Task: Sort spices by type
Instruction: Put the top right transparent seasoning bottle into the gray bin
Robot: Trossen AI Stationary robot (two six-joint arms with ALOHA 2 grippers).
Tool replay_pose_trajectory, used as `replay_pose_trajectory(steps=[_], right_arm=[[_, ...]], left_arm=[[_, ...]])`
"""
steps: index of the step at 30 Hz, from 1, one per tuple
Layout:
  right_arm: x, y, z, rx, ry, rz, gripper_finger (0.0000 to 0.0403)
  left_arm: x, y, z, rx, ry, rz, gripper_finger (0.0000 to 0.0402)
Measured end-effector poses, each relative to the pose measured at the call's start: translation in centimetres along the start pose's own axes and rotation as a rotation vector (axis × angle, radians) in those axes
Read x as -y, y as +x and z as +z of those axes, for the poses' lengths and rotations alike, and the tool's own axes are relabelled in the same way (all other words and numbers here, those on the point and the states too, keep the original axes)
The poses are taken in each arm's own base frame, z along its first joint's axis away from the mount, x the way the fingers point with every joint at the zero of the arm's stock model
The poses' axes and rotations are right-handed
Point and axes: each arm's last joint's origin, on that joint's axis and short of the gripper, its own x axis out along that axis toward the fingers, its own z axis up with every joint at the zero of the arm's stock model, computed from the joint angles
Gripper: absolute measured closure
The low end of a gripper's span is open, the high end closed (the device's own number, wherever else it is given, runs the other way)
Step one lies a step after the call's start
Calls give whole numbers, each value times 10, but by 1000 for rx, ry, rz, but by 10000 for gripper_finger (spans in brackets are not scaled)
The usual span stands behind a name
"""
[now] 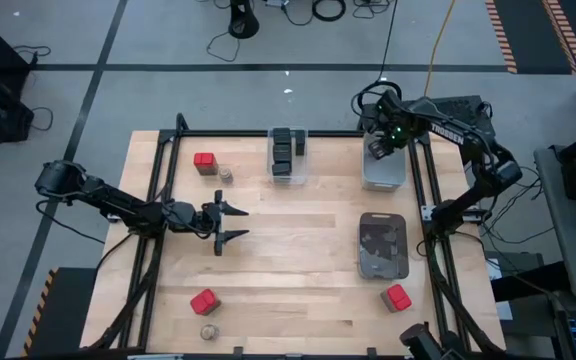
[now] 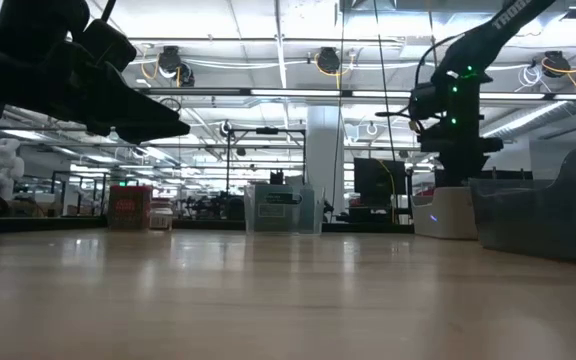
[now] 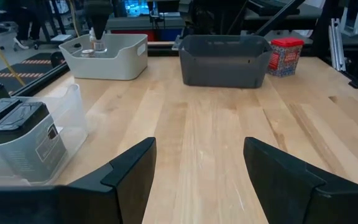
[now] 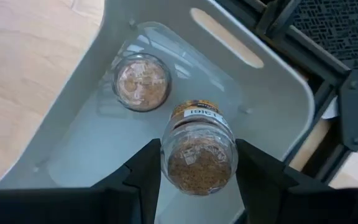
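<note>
Surface (image 1: 298, 225) first: you are looking at pale, straight-grained wooden planks framed by black rails, on a grey floor taped with dark lines, and across the surface level the room shows white ceiling beams, strip lights and hanging cables. Your largest container is the dark grey plastic bin (image 1: 382, 246), matte with rounded corners, on the right half; beyond it at the far right sits the white bin (image 1: 384, 170), smooth and glossy with a slot handle, and at the far middle the clear bin (image 1: 288, 155), whose thin see-through walls hold several boxy dark tins (image 3: 22, 127) with flat lids. Your right gripper (image 4: 197, 171) hangs over the white bin with its jaws closed on a round glass jar (image 4: 198, 155) of tan grains, above a second jar (image 4: 143, 82) resting on the bin's floor. Your left gripper (image 1: 230, 225) hovers over bare wood left of centre, jaws spread wide and empty. Loose red tins lie at the far left (image 1: 205, 162), near left (image 1: 204, 301) and near right (image 1: 397, 297), with small tan-topped jars beside the first two (image 1: 226, 174) (image 1: 209, 331).
</note>
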Motion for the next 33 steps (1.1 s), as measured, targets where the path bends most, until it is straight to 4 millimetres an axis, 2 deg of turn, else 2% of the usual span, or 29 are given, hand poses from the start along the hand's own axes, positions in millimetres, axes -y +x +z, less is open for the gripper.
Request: replay_pose_trajectory(steps=[9,24,33], right_arm=[[0,18,-5,26,-21,2,248],[0,23,-4,51,-13,24,248],[-2,41,0,-6,-27,19,248]], left_arm=[[0,0,0,0,0,0,152],[0,0,0,1,0,4,152],[0,0,0,0,0,4,152]])
